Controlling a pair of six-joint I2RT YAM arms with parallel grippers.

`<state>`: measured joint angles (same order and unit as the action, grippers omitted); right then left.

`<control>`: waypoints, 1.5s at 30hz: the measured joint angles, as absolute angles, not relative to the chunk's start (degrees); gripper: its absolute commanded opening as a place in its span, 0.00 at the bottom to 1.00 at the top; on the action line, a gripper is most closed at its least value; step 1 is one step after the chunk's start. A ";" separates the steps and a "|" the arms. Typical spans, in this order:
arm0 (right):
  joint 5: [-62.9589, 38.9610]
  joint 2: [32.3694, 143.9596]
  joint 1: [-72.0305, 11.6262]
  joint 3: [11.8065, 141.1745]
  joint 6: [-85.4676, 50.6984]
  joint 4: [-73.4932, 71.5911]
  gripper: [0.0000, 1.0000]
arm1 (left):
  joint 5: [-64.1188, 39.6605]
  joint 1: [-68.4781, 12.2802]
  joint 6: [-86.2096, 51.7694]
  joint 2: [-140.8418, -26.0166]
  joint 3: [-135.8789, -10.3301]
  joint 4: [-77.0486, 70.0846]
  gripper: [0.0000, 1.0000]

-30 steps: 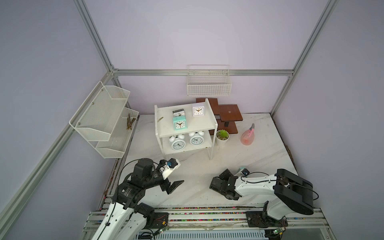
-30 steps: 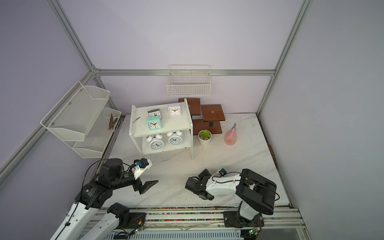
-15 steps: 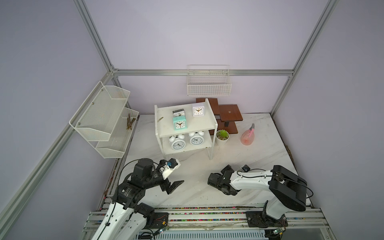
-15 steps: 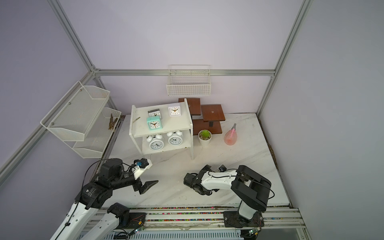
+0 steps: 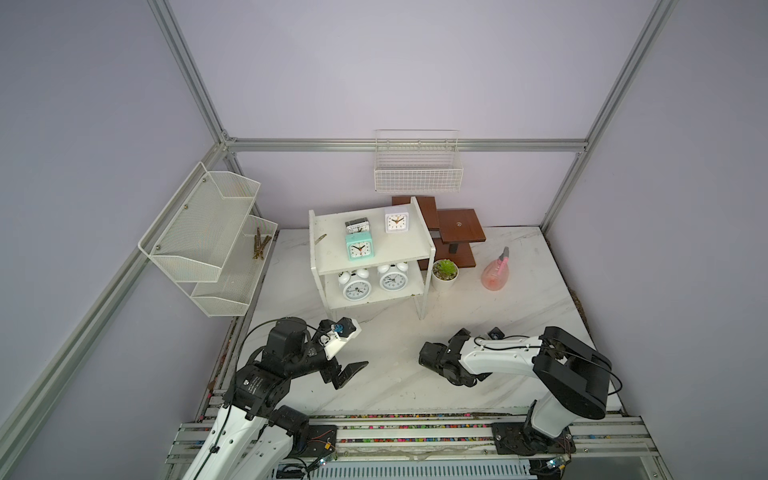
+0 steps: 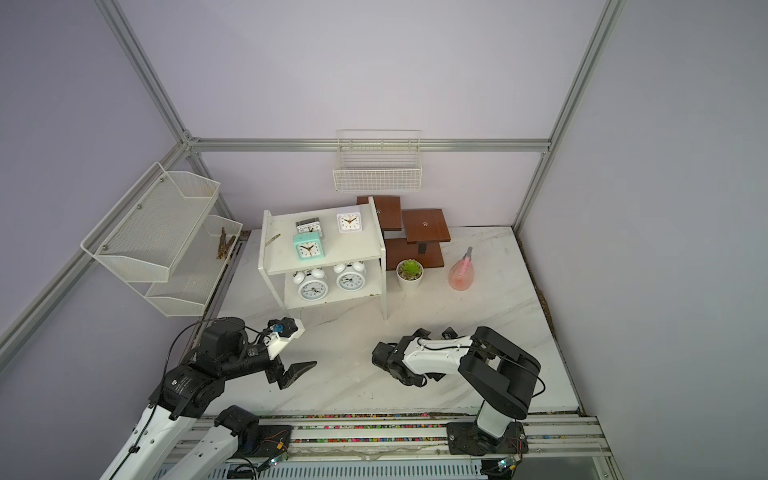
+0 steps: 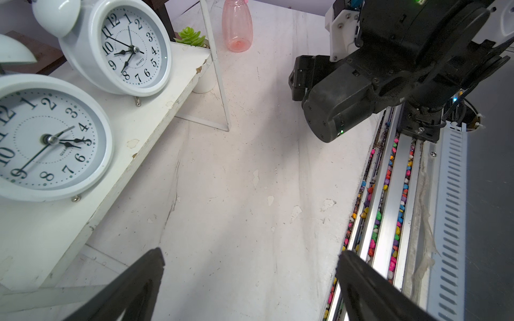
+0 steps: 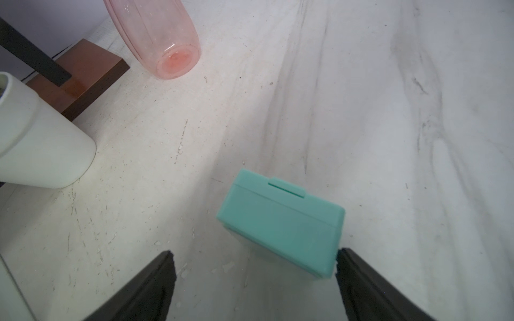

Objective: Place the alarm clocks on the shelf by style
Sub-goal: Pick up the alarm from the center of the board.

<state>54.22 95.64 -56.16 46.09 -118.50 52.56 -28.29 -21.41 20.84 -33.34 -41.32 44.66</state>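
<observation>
The shelf (image 5: 401, 245) stands at the back of the marble table (image 5: 511, 324) and carries five alarm clocks. On its top board the silver-grey square clock (image 5: 357, 225) sits at the rear, the mint-green square clock (image 5: 360, 246) stands just in front of it, and the white square clock (image 5: 396, 221) is nearer the shelf's right side panel. On its lower board the left twin-bell clock (image 5: 356, 285) and the right twin-bell clock (image 5: 392, 278) stand side by side, faces forward. The second mint-green clock (image 8: 281, 222) lies on the table in front of the shelf, off its right front leg (only the right wrist view shows it; in both top views the arm covers it). The right gripper (image 8: 254, 251) is low over it with its fingers spread wide. The clock lies between them but is not clamped: one finger (image 8: 361, 278) sits at the clock's corner, perhaps just touching, though the angle leaves that unsure, and the other finger (image 8: 150, 278) is well apart from it. The left gripper (image 7: 250, 255) hangs above the table in front of the shelf's left front leg, its fingers fully spread and nothing between them.
</observation>
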 measured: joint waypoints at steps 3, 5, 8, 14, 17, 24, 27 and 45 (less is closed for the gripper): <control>54.48 96.73 -55.24 46.11 -118.50 52.58 0.92 | -28.29 -21.45 20.86 -33.30 -41.32 44.66 1.00; 54.57 97.54 -54.76 46.35 -118.50 52.66 0.91 | -28.27 -21.47 21.04 -33.23 -41.32 44.69 1.00; 54.65 98.96 -54.28 47.09 -118.50 52.80 0.87 | -28.27 -21.52 21.23 -33.19 -41.32 44.66 1.00; 55.42 100.29 -53.43 48.36 -118.50 53.01 0.79 | -28.18 -21.52 21.67 -33.19 -41.32 44.66 1.00; 55.99 100.53 -52.99 48.84 -118.50 53.08 0.80 | -28.14 -21.52 21.67 -33.19 -41.32 44.69 1.00; 56.77 102.37 -51.44 50.35 -118.10 53.34 0.80 | -28.08 -21.52 21.71 -33.19 -41.32 44.66 1.00; 57.25 102.94 -51.07 50.78 -117.62 53.32 0.74 | -28.08 -21.52 21.74 -33.19 -41.32 44.66 1.00; 58.85 99.31 -50.87 50.04 -108.86 50.54 0.49 | -28.03 -21.52 21.89 -33.23 -40.27 44.88 1.00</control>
